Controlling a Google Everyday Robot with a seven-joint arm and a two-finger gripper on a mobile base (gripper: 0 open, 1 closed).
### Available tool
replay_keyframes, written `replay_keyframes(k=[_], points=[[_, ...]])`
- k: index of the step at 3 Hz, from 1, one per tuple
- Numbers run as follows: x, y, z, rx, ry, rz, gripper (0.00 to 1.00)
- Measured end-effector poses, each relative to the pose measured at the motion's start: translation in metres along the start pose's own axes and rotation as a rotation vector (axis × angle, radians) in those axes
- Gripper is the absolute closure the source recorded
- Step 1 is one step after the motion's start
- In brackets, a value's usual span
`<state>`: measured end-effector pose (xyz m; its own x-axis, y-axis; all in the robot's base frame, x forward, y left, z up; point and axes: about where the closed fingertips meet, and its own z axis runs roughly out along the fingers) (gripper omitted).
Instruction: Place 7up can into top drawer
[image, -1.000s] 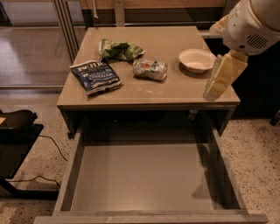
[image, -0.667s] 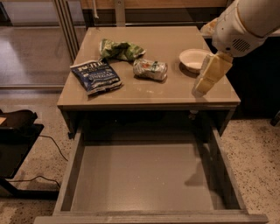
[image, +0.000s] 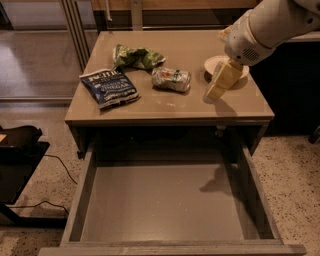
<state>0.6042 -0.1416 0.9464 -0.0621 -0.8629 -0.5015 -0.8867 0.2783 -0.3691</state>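
The 7up can, dented, silvery-white and green, lies on its side near the middle of the tan cabinet top. The gripper hangs from the white arm above the right part of the cabinet top, a short way to the right of the can and apart from it, holding nothing. The top drawer is pulled fully out below the cabinet top, wide, grey and with a bare flat bottom.
A green chip bag lies behind the can and a blue chip bag to its left. A white bowl sits behind the gripper at the right. A black stand is on the floor at the left.
The gripper has moved left along the cabinet top, from the right edge toward the 7up can. The can, bags and drawer have not moved.
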Motion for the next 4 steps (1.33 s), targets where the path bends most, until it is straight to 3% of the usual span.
replay_keyframes(k=[2,4], points=[[-0.007,-0.04,0.052,-0.045,-0.088,0.008,0.0],[-0.022,-0.057,0.101,-0.115,-0.167,0.024,0.0]])
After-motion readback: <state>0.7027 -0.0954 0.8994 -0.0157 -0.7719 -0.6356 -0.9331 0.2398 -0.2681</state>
